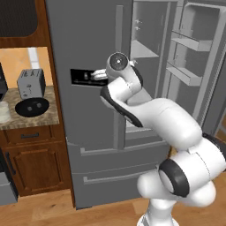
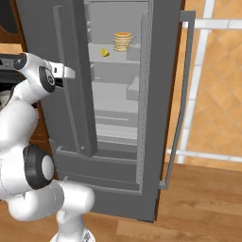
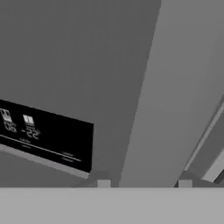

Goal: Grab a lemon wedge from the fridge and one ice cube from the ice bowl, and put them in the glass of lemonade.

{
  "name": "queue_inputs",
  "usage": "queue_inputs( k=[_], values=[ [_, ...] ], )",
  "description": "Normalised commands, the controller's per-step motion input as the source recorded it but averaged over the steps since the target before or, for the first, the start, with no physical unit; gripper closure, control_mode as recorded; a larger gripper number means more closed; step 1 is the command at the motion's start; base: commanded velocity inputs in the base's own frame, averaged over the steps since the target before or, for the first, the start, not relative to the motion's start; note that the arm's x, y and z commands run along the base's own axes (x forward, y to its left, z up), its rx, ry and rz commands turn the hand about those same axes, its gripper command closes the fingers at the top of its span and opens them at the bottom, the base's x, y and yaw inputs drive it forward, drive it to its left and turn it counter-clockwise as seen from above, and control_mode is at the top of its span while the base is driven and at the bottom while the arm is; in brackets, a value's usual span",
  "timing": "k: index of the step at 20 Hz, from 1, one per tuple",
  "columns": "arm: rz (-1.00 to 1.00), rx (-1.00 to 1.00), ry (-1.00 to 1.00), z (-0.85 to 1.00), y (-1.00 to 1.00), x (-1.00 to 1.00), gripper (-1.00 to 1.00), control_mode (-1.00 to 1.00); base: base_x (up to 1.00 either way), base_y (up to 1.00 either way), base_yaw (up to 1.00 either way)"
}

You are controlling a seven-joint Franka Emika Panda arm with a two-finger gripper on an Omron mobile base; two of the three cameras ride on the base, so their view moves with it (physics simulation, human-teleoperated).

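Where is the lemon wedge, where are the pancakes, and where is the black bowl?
lemon wedge (image 2: 105, 53): right base view, on the middle of the yellow wedge.
pancakes (image 2: 122, 41): right base view, on the side of the tan stack.
ice bowl (image 1: 32, 107): left base view, on its black inside.

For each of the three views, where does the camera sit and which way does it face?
Left base view: behind-left, facing the fridge with right door open, plus toaster and ice bowl; arm visible.
Right base view: behind-right, facing shelves with lemon wedge and pancakes; arm visible.
Hand view: facing the closed door's dispenser panel; fingertips visible.
Both base views share the fridge.
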Motion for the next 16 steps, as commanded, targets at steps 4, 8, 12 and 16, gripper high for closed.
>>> queue_inputs(
  k=[4,8,12,16],
  values=[
    [0.08,-0.08,0.0,0.46,1.0,-1.0,1.0,-1.0,0.0,0.0,0.0],
    [0.06,-0.08,0.0,0.57,1.0,-0.99,1.0,-1.0,0.0,0.0,0.0],
    [0.06,-0.11,0.0,0.67,1.0,-0.97,1.0,-1.0,0.0,0.0,0.0],
    [0.07,-0.11,0.0,0.41,1.0,-0.91,1.0,-1.0,0.0,0.0,0.0]
  ],
)
